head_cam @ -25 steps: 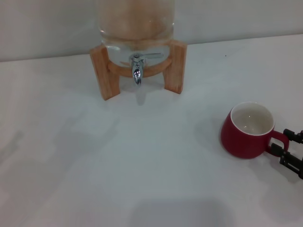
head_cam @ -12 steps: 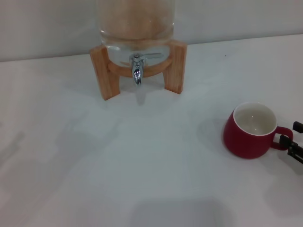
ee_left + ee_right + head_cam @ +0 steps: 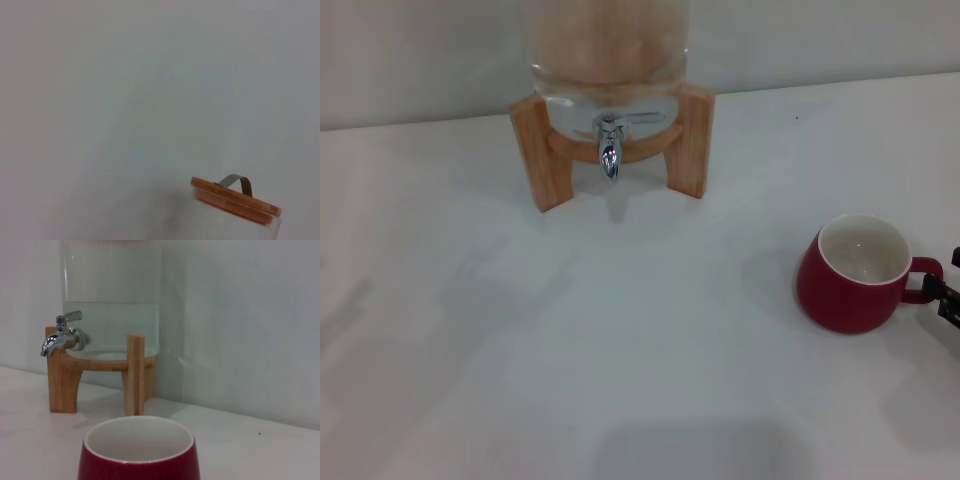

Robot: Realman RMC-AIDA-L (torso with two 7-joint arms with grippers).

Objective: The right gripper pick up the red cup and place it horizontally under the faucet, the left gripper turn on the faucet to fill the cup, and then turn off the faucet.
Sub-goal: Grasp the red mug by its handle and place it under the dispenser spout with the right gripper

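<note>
I seat the right gripper [image 3: 948,295], part open, squarely on the red mug [image 3: 852,272] handle near the counter's right edge before lifting.

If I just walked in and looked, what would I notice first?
Probably the red cup, standing upright on the white table at the robot's right, white and empty inside. The right gripper is right at its handle at the picture's edge. Farther back sits a glass water jar in a wooden stand, with the shiny faucet poking out in front.
</note>
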